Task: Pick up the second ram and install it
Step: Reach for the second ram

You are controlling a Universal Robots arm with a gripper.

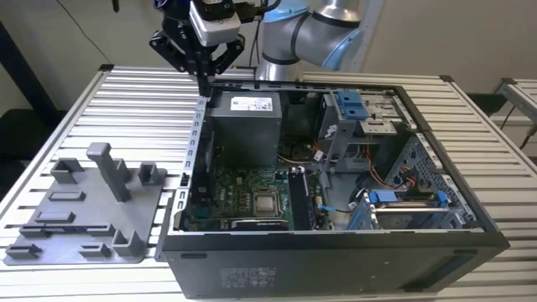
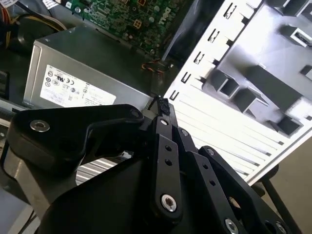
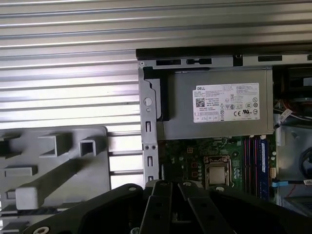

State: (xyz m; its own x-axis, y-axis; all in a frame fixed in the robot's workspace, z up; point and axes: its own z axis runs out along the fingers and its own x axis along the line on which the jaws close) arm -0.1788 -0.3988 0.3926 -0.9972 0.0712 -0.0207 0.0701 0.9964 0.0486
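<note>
In the exterior view my gripper point(image 1: 204, 80) hangs over the back corner of the open computer case point(image 1: 195, 135), on the exterior view's left. Its black fingers point(image 2: 163, 122) meet at the tips, with nothing showing between them. A thin dark strip point(image 1: 71, 225), which looks like the second ram, lies along the near part of the light-grey holder plate point(image 1: 84, 242), well away from the gripper. In the first wrist view the gripper point(image 3: 170, 184) is above the case wall point(image 3: 148, 126), with the grey power-supply box point(image 3: 219, 105) and the memory slots point(image 3: 254, 161) beyond.
The motherboard point(image 1: 251, 189) with its processor socket point(image 1: 266, 203) lies in the case floor. Blue drive brackets point(image 1: 353, 106) and cables fill the case on the exterior view's right. A tall grey post stands on the holder plate. A ribbed metal table point(image 1: 126, 107) carries everything.
</note>
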